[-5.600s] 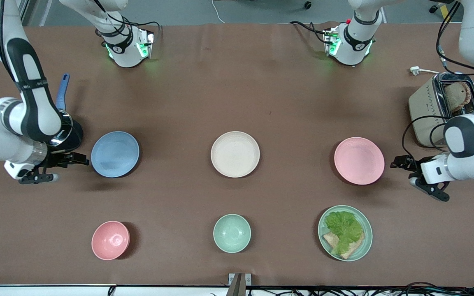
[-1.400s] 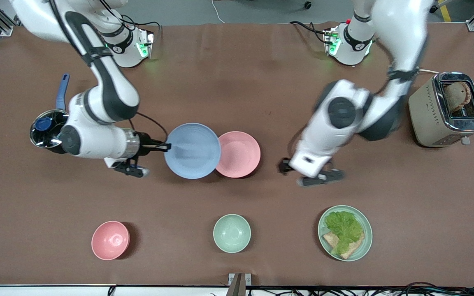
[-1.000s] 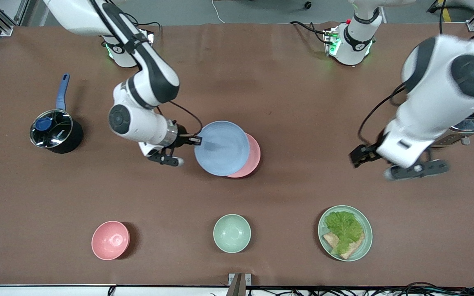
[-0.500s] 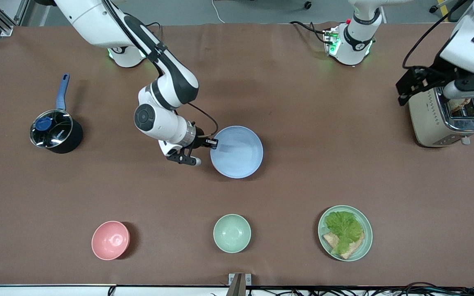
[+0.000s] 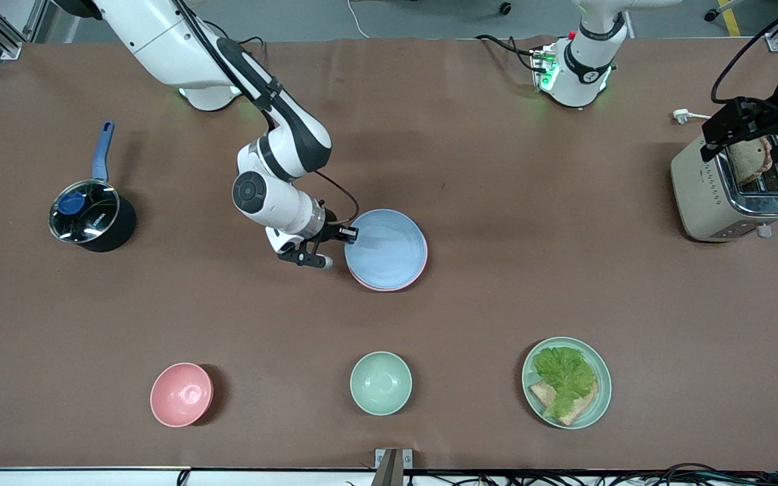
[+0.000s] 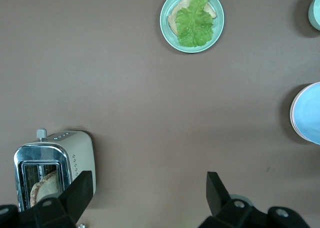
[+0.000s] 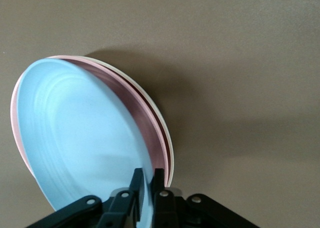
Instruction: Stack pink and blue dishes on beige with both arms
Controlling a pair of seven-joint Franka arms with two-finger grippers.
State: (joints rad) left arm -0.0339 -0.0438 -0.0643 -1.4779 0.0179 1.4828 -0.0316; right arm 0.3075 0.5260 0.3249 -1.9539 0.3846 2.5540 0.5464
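The light blue plate (image 5: 387, 247) lies over the pink plate (image 5: 396, 288) at the table's middle, and only a thin pink rim shows under it. My right gripper (image 5: 347, 234) is shut on the blue plate's rim at the side toward the right arm's end. In the right wrist view the blue plate (image 7: 75, 138) still tilts, its gripped edge in my right gripper (image 7: 148, 174) raised off the pink plate (image 7: 131, 101). Under both shows the beige plate's cream rim (image 7: 169, 148); the front view hides it. My left gripper (image 5: 747, 133) hangs open and empty over the toaster.
A toaster (image 5: 706, 182) with bread stands at the left arm's end. A lidded pot (image 5: 88, 219) sits at the right arm's end. Nearer the front camera are a pink bowl (image 5: 182, 394), a mint bowl (image 5: 381, 383) and a green plate with lettuce (image 5: 566, 383).
The left arm let go of the pink plate on the beige one and swung away up over the toaster. The right arm carried the blue plate over the stack and lowered it.
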